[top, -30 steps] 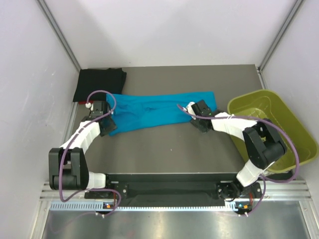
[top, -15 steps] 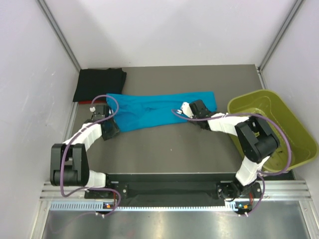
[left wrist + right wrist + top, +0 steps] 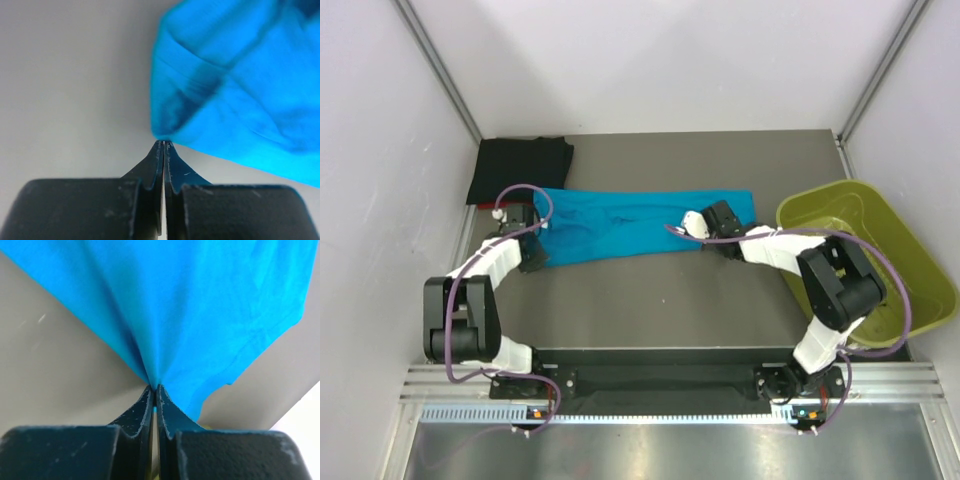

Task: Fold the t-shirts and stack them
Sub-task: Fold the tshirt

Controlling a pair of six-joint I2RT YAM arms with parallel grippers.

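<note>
Since the earlier frame, both pairs of jaws have been brought together, and the left gripper has been drawn slightly toward the left end of the teal t-shirt. That gripper is seen pressed together on the very corner of the cloth, which appears to be nipped between its tips. The right gripper is pinching the near edge at the shirt's right end, with folds pulled into its tips.

The teal t-shirt lies stretched as a long band across the middle of the surface, partly folded lengthwise by the look of it. A black t-shirt is already folded in the far left corner, with a sliver of red cloth showing beneath it. Further folds and the stacking are judged to remain.

The grey surface is enclosed by pale walls. A yellow-green bin stands at its right edge.
</note>
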